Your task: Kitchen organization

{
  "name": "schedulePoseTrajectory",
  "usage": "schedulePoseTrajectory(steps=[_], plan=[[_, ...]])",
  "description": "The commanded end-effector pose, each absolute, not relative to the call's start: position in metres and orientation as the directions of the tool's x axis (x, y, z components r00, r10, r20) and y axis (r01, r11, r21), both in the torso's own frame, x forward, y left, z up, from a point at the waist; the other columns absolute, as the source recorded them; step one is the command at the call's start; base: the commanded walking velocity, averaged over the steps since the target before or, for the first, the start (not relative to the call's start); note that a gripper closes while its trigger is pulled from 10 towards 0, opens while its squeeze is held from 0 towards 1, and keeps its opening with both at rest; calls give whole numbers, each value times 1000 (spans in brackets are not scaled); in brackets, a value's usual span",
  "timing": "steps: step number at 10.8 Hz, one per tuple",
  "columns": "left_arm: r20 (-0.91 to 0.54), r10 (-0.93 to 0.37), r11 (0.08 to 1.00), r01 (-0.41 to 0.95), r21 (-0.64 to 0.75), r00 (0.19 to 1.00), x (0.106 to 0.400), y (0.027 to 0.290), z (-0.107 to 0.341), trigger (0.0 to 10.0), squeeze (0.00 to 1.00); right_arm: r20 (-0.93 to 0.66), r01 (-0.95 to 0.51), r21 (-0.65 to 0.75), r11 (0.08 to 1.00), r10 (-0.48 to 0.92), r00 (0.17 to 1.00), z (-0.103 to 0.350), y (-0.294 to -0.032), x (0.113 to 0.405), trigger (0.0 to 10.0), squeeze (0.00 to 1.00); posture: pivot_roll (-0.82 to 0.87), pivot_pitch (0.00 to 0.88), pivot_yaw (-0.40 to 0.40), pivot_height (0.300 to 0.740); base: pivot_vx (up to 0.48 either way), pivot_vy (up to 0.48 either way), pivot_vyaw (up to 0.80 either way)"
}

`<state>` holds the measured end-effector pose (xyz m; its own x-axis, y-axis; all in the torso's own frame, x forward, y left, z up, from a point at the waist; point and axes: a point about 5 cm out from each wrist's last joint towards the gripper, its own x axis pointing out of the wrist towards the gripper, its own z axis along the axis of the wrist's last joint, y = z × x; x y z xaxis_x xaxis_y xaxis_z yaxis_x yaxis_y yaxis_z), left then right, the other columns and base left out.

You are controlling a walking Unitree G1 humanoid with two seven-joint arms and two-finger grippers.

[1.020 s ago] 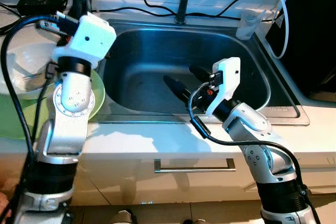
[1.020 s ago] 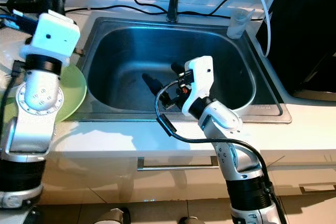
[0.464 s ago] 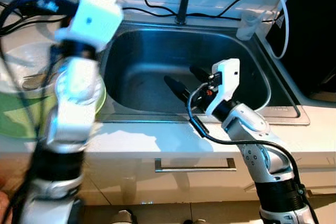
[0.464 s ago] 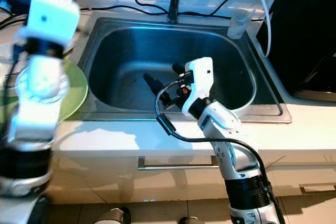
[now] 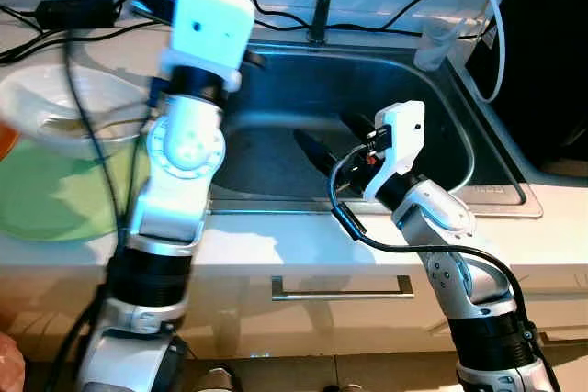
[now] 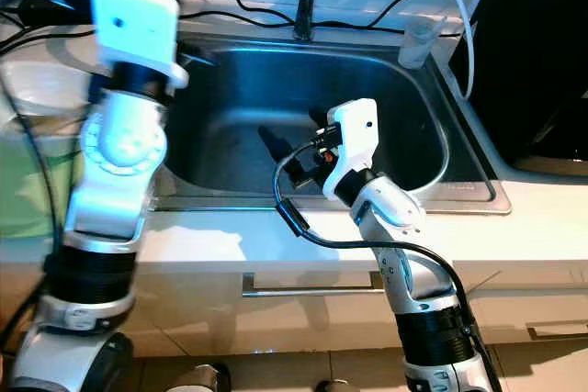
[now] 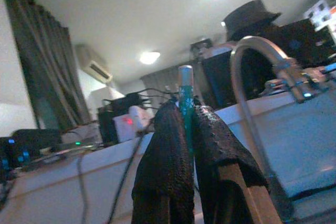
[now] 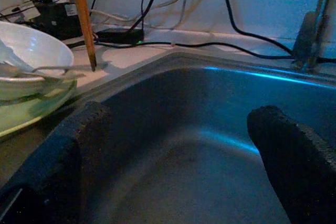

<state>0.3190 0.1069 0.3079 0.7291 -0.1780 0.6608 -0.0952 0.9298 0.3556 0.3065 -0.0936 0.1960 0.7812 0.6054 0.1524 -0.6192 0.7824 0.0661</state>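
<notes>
Seemingly mid-transfer: left gripper [image 7: 181, 129] pinches a slim teal-handled utensil [image 7: 185, 95], raised over the stainless steel sink's [image 5: 478, 192] left rim; right gripper [image 8: 173, 145] spread wide above the basin; next likely lowering it in

Right in front of me there's the steel sink [image 5: 294, 98], with the faucet [image 5: 321, 6] standing at its back rim and black cables [image 5: 276, 16] trailing along the wall behind it. A clear cup [image 5: 434, 43] sits at the far right corner of the sink, beside a white hose [image 5: 496, 34] looping against a black appliance [image 5: 551, 52]. Down below the counter edge I've got a metal drawer handle [image 5: 342, 294], and a black adapter [image 5: 78, 11] lies far left among the cables.
</notes>
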Motion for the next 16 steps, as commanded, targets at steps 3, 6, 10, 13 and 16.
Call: schedulePoseTrajectory(steps=[3,6,10,13,16], plan=[[663,-205,934,-57,352,720,322,104,309,0,0,146,-567,51,822,555,819,191,-106,313,10000,0,-3,91,-16,740,0,0,0],[678,-113,933,-157,324,727,324,123,311,0,0,143,-565,51,824,554,820,189,-108,313,10000,0,-2,92,-29,740,0,0,0],[709,-70,929,-213,302,702,321,133,318,0,0,149,-565,47,823,554,819,189,-107,317,10000,0,6,84,-39,740,0,0,0],[737,-51,933,-232,276,674,318,134,327,0,0,153,-566,44,823,554,818,190,-107,318,10000,0,4,81,-44,740,0,0,0],[733,-43,936,-228,266,679,318,133,325,0,0,156,-567,40,823,556,817,190,-107,318,10000,0,2,81,-48,740,0,0,0]])
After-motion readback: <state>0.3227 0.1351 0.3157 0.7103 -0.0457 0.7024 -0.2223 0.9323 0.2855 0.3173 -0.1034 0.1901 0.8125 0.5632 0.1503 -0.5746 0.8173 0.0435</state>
